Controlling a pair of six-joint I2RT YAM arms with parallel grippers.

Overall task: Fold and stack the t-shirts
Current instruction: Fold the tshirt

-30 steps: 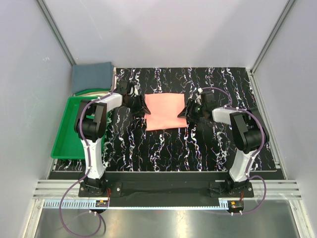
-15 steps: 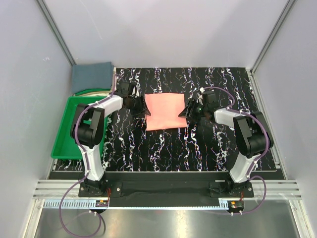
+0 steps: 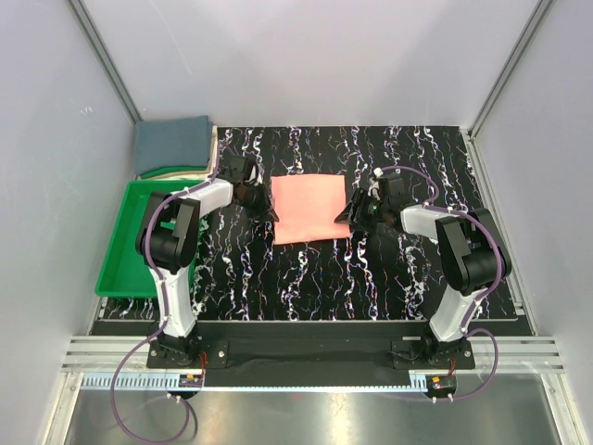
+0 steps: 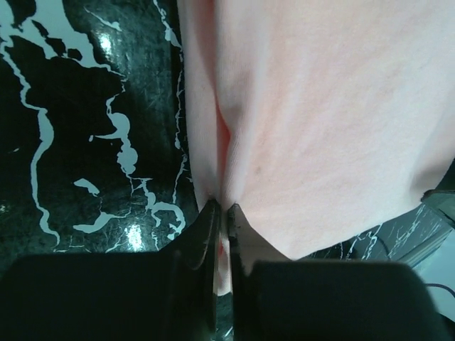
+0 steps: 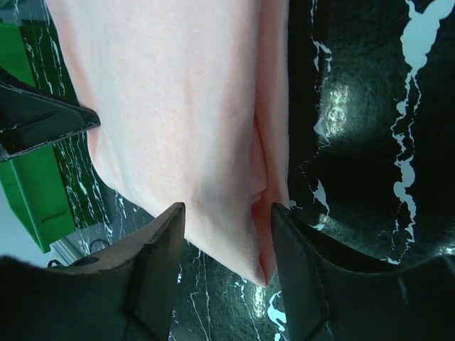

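Shirts apart: pink shirt folded flat mid surface, blue-grey shirt at back left. Left hand pinched shut on pink edge; right hand open around other edge. Risk of messy, crooked fold if lifted by one side only.

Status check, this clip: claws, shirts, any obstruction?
Left claw pinched shut on pink t-shirt edge. Right claw open, straddling opposite edge. Blue-grey t-shirt folded, far-left corner. Nothing obstructing.

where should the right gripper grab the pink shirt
Take the pink shirt by its right edge, coming in low from the right: it lies flat, and that layered edge sits inside the open right gripper. The left gripper pinches the opposite edge.
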